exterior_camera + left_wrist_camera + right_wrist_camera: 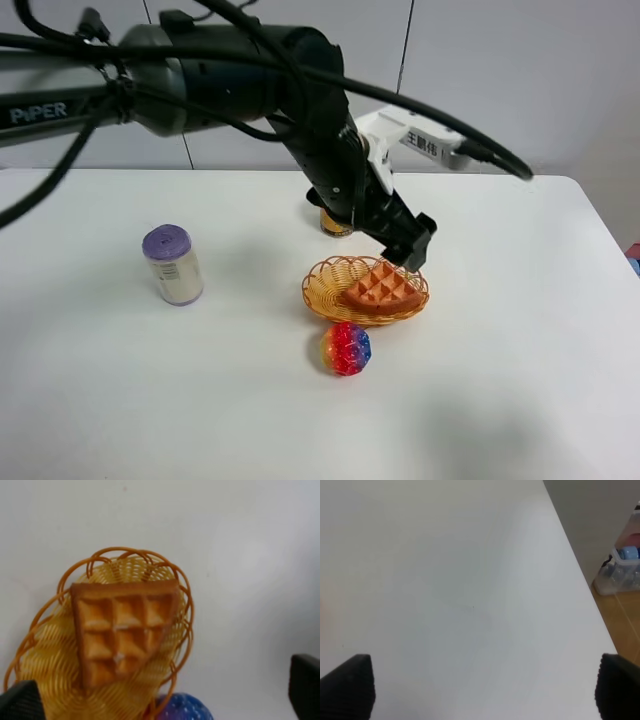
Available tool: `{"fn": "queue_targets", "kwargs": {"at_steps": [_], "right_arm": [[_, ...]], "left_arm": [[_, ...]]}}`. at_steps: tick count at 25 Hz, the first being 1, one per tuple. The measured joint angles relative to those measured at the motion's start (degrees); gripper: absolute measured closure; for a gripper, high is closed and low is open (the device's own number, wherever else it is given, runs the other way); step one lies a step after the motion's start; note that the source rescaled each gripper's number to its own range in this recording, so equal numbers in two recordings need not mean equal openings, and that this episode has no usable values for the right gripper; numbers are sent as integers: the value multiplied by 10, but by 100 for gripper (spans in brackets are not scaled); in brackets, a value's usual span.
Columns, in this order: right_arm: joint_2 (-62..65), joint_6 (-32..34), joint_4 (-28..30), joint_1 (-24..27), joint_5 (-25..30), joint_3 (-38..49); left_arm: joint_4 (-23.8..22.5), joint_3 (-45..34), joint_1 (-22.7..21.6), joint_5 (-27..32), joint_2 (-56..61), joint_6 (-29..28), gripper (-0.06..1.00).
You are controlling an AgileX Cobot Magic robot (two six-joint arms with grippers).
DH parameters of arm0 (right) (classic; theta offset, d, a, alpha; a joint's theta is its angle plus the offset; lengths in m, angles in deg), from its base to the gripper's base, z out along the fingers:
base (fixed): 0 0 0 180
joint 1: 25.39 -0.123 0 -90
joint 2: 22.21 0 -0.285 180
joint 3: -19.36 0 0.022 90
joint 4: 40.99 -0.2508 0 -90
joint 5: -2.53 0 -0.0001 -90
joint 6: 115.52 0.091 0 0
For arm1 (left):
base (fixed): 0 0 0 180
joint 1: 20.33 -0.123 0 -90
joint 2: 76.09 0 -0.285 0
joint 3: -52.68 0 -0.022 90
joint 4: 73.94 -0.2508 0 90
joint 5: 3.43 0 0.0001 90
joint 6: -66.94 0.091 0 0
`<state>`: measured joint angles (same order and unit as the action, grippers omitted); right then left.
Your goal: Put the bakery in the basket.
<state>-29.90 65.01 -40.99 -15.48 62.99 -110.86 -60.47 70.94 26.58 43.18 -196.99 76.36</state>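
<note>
The bakery, an orange-brown waffle wedge, lies inside the woven orange-yellow basket at the middle of the white table. My left gripper is moving well above the basket, open and empty. In the left wrist view the waffle rests free on the basket's weave, between my spread fingertips. My right gripper is open and empty over bare table; I cannot make it out in the exterior high view.
A rainbow ball sits just in front of the basket, also in the left wrist view. A purple-lidded can stands to the left. A small brown object is half hidden behind the left arm. Storage box sits beyond the table edge.
</note>
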Motion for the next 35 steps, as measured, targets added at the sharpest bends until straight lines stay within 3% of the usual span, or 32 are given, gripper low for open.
{"fn": "queue_targets", "kwargs": {"at_steps": [4, 10, 14, 23, 30, 35], "right_arm": [[0, 0, 0, 0, 0, 0], [0, 0, 0, 0, 0, 0], [0, 0, 0, 0, 0, 0], [0, 0, 0, 0, 0, 0], [0, 0, 0, 0, 0, 0], [0, 0, 0, 0, 0, 0]], "left_arm": [[-11, 0, -96, 3, 14, -8, -3], [-45, 0, -280, 16, 48, -10, -3], [-74, 0, -372, 63, 87, -10, -3], [-78, -43, -487, 159, 274, -8, -3], [-78, -228, -579, 169, 518, -8, -3], [-77, -382, -595, 159, 712, -5, -3]]}}
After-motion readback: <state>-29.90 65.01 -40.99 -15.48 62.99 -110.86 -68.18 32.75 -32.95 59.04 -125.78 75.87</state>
